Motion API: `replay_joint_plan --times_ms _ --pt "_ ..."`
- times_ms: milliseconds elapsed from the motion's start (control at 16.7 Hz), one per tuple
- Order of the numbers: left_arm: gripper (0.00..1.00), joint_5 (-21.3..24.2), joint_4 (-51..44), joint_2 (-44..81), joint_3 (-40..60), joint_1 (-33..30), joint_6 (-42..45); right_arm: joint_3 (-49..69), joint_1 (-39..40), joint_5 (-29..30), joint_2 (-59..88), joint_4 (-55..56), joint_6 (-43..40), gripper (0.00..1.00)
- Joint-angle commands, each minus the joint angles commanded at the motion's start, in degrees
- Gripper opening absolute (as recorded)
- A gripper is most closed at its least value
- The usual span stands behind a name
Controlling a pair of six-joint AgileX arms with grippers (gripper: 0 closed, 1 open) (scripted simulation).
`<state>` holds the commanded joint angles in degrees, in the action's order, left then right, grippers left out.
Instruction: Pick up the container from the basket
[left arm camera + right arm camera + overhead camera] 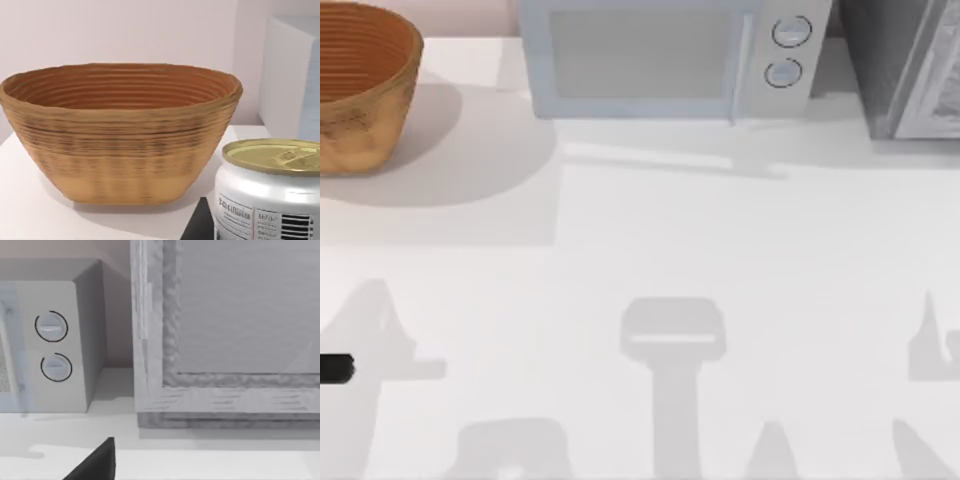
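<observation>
The basket (360, 90) is round, orange-brown and woven, and stands at the table's far left back corner. In the left wrist view the basket (120, 135) sits upright on the table with its ribbed inside showing. The container (270, 195), a white can with dark print and a round gold top, is outside the basket and close to the camera. One dark finger (197, 225) lies against its side. My left gripper (335, 368) shows as a black tip at the table's left edge, well in front of the basket. A dark part of my right gripper (95, 462) faces the appliances.
A pale microwave (670, 60) with two round knobs stands at the back centre, and a grey cabinet-like appliance (910, 70) at the back right. Arm shadows fall across the white table (650, 240).
</observation>
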<state>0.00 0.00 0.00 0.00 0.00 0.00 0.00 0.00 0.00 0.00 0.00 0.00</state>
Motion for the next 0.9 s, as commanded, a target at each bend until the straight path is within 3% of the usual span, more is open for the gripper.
replay_joint_plan --times_ms 480,660,900 --pt "0.0 1.3 2.7 3.2 2.4 0.0 0.6 0.0 0.0 0.0 0.0 0.0 0.0 1.0" --pt "0.0 5.4 9.0 10.9 7.7 -0.6 1.4 0.0 0.0 0.0 0.0 0.0 0.0 1.0" --pt "0.0 14.5 20.3 27.7 17.1 -2.0 2.3 0.0 0.0 0.0 0.0 0.0 0.0 1.0"
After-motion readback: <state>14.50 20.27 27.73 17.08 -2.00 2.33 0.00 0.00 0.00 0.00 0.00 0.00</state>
